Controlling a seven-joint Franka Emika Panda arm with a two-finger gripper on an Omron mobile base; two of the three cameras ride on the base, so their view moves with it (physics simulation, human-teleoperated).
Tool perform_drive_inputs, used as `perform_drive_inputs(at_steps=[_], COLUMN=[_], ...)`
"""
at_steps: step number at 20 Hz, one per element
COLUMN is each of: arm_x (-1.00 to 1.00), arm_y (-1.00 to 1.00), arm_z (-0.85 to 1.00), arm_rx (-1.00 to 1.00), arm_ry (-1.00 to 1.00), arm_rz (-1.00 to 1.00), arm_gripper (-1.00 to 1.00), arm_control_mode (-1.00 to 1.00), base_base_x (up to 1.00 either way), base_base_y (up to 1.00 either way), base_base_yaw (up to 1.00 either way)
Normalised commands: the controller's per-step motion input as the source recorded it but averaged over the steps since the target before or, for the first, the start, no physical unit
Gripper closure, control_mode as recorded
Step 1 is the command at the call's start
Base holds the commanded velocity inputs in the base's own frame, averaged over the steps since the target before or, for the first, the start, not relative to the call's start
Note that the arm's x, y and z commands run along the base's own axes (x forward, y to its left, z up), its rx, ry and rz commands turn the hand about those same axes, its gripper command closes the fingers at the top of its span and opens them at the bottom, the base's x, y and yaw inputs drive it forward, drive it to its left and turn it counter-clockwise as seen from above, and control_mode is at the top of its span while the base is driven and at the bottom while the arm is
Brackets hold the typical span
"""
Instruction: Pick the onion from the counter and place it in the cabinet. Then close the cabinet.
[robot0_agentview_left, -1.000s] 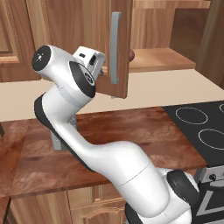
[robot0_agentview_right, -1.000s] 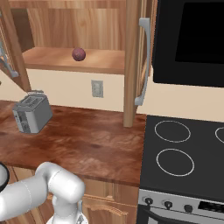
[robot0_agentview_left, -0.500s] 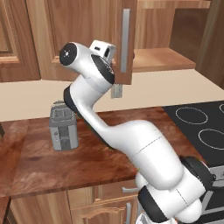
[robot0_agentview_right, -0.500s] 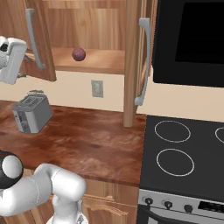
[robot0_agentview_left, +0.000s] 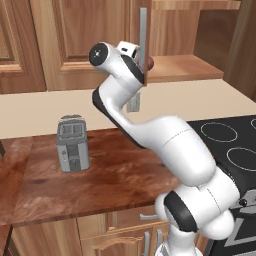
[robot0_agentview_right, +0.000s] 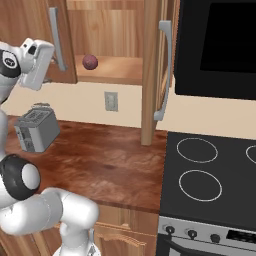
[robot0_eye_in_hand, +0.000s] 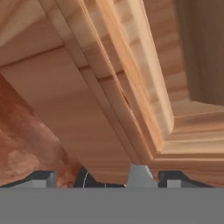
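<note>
Standing half open over the countertop (robot0_agentview_right: 105, 160), the cabinet (robot0_agentview_right: 107, 70) has its left door (robot0_agentview_right: 35, 45) swung out because the arm (robot0_agentview_left: 150, 135) is raised against that panel, presumably to push it shut. Its right door (robot0_agentview_right: 155, 70) also hangs open, edge-on beside the stove, so closing is not done. On the shelf inside rests the onion (robot0_agentview_right: 90, 61), already placed; whether the jaws are spread or together I cannot tell.
</note>
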Motion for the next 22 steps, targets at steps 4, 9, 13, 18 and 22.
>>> perform_drive_inputs(at_steps=[4,9,13,18,22], arm_x=[0.11,0.04,0.94,0.87,0.16], arm_y=[-0.6,-0.23,-0.33,-0.2,0.03], arm_z=[-0.19,-0.34,-0.27,-0.39,-0.52], arm_rx=[0.06,0.07,0.06,0.06,0.06], arm_ry=[0.0,-0.03,0.0,0.0,-0.05], arm_rz=[0.04,0.07,0.1,0.14,0.19], arm_gripper=[-1.0,-1.0,-1.0,-1.0,-1.0], arm_control_mode=[-1.0,-1.0,-1.0,-1.0,-1.0], base_base_x=[0.0,0.0,0.0,0.0,0.0], base_base_y=[0.0,0.0,0.0,0.0,0.0], base_base_yaw=[0.0,0.0,0.0,0.0,0.0])
